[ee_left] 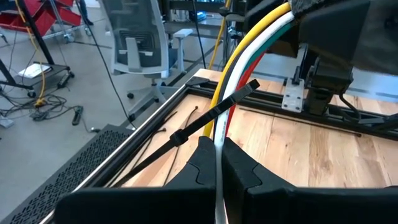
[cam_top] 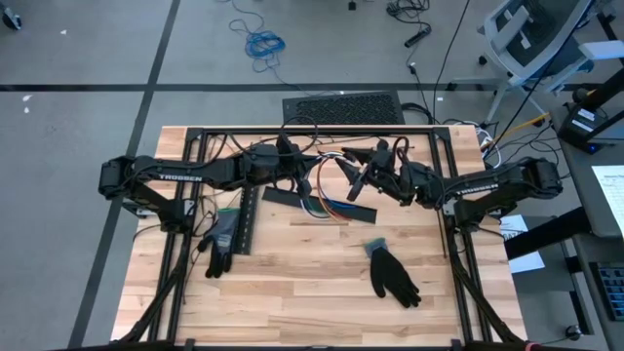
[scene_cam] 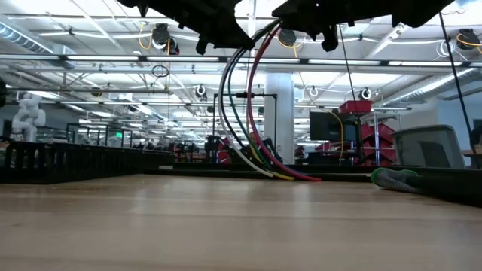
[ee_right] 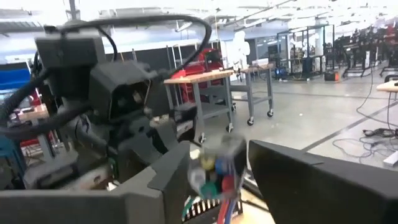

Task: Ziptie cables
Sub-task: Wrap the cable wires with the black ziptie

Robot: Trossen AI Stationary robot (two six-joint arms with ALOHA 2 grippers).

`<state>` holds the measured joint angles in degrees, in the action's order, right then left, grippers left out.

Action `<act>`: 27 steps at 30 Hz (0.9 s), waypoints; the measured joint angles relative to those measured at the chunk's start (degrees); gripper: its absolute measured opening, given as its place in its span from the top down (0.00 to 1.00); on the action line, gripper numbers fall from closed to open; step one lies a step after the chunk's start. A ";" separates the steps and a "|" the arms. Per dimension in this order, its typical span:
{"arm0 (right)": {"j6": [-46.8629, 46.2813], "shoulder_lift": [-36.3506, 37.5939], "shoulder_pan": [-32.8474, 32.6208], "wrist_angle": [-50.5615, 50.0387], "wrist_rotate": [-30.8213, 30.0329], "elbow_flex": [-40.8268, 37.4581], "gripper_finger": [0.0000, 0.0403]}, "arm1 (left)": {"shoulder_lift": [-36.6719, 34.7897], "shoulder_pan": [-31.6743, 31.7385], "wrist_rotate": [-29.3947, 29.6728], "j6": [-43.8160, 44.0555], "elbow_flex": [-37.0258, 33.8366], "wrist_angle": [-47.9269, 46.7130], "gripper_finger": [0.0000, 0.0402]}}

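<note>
High view: two dark arms meet over a butcher-block table (cam_top: 292,283), raising the cables (cam_top: 317,190) between them.

The glossy, thin cables sag in a loop; the white one is clamped partway along in the left gripper (ee_left: 219,163), the cut tips sit between the right gripper (ee_right: 219,169) fingers, grip unclear. A black ziptie (ee_left: 214,112) crosses them.

Colored cables (scene_cam: 245,113), apparently hanging looped
</note>
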<state>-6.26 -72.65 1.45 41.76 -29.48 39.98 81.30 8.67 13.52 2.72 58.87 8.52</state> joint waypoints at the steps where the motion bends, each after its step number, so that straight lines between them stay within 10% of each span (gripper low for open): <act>1: 0.36 -0.12 -0.01 0.06 -0.04 0.32 0.62 | 0.00 0.00 0.00 0.00 0.00 0.00 0.99; 14: 4.61 -0.52 -0.02 -3.03 -0.56 1.95 0.94 | 0.00 0.00 0.02 -0.02 0.00 0.00 0.99; 27: 2.45 5.17 0.52 -13.06 -4.02 2.04 0.94 | -4.99 0.01 0.92 -0.08 0.04 -8.08 0.86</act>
<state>-3.81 -67.48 1.98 28.70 -33.50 42.02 76.31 8.68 14.44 2.64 58.92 0.44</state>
